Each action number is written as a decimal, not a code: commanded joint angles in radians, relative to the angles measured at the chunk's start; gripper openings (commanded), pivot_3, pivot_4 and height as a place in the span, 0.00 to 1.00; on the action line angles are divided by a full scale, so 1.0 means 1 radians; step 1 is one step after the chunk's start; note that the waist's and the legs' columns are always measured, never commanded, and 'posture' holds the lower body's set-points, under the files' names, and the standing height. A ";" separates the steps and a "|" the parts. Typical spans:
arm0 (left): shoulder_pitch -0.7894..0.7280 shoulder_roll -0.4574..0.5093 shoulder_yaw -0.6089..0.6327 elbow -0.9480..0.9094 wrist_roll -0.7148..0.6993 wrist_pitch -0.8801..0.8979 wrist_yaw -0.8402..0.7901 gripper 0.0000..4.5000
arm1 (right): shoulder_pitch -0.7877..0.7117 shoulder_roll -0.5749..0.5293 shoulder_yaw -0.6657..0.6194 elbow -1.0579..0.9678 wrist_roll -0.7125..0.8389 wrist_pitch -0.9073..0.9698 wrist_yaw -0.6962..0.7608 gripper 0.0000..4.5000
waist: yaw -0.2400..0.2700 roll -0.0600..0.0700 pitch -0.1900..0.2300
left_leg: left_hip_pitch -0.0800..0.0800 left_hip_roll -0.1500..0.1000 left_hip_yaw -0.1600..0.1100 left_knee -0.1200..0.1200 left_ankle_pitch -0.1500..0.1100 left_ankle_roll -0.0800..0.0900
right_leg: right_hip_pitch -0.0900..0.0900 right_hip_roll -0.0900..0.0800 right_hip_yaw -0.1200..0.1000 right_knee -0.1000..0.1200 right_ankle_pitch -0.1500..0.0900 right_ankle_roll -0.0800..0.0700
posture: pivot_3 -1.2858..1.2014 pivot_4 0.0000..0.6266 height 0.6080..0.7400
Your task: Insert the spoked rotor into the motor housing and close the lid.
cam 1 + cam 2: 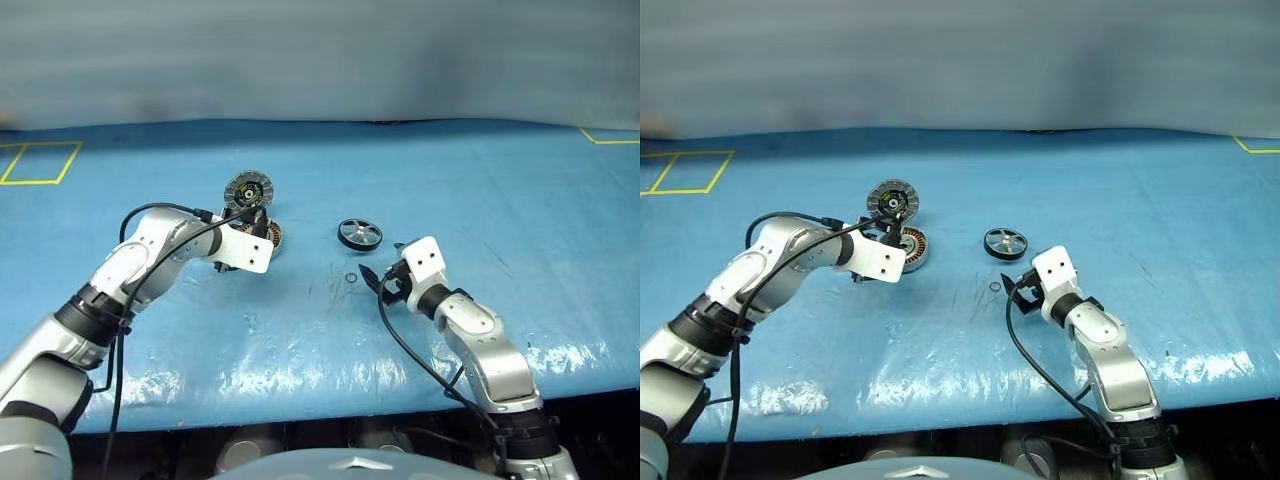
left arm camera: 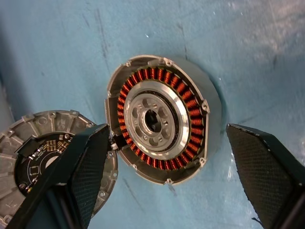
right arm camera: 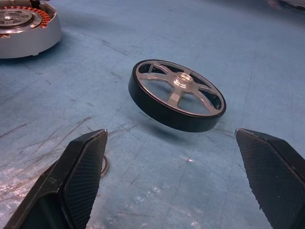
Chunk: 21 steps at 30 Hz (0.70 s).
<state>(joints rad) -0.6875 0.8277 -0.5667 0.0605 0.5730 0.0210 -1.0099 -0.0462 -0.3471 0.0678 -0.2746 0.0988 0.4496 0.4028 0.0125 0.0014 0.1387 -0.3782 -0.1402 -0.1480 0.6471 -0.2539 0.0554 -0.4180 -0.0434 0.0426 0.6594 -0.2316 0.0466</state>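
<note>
The motor housing (image 2: 159, 119) lies open on the blue table, its copper windings ringing a silver hub. Its hinged lid (image 1: 248, 189) stands tilted up behind it, ribbed inner face and dark centre showing. My left gripper (image 2: 167, 130) hovers just over the housing, open, with one finger on each side and nothing held. To the right lies the spoked rotor (image 3: 177, 95), tilted on the table, black rim and silver spokes up. My right gripper (image 3: 170, 132) is open and points at the rotor from a short way in front of it, without touching it.
A tiny thin metal ring (image 1: 350, 277) lies on the table between the rotor and my right gripper. Yellow tape marks sit at the far left (image 1: 40, 162) and far right (image 1: 610, 137). The table's front edge (image 1: 330, 405) runs close below both arms.
</note>
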 commanded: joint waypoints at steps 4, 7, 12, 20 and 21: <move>-0.049 -0.040 -0.013 0.072 0.066 -0.069 -0.036 0.92 | -0.011 -0.013 -0.013 -0.042 0.011 0.016 0.012 1.00 | 0.000 0.000 0.000 | -0.001 0.000 0.000 0.000 0.000 0.000 | -0.001 0.000 0.000 0.000 0.000 0.000 | 0.52 0.24 1.00; -0.047 -0.063 -0.018 0.100 0.075 -0.095 -0.050 0.92 | -0.012 -0.014 -0.012 -0.048 0.011 0.023 0.014 1.00 | 0.000 -0.001 0.000 | -0.001 0.000 0.000 0.001 0.000 0.001 | -0.001 0.000 0.000 0.000 0.000 0.000 | 0.52 0.24 1.00; -0.055 -0.086 -0.028 0.132 0.106 -0.129 -0.045 0.92 | -0.003 -0.018 -0.010 -0.054 0.012 0.028 0.018 1.00 | -0.001 -0.001 0.001 | -0.001 0.000 0.000 0.001 0.000 0.001 | -0.002 0.000 0.000 0.001 0.000 0.000 | 0.52 0.24 1.00; -0.066 -0.121 -0.009 0.155 0.141 -0.125 -0.024 0.92 | 0.006 -0.020 -0.010 -0.066 0.013 0.037 0.020 1.00 | 0.000 -0.001 0.001 | -0.001 0.000 0.000 0.003 0.000 0.001 | -0.001 0.000 0.000 0.002 0.000 0.000 | 0.52 0.24 1.00; -0.069 -0.120 -0.010 0.159 0.142 -0.128 -0.027 0.92 | 0.006 -0.020 -0.010 -0.067 0.013 0.037 0.019 1.00 | 0.000 -0.001 0.001 | -0.001 0.000 0.000 0.003 0.000 0.001 | -0.001 0.000 0.000 0.002 0.000 0.000 | 0.52 0.24 1.00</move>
<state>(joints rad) -0.7342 0.7089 -0.5987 0.2212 0.7055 -0.0997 -1.0407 -0.0358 -0.3599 0.0684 -0.2954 0.1030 0.4899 0.4191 0.0127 0.0001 0.1393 -0.3797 -0.1405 -0.1481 0.6500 -0.2543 0.0563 -0.4189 -0.0434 0.0426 0.6618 -0.2314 0.0469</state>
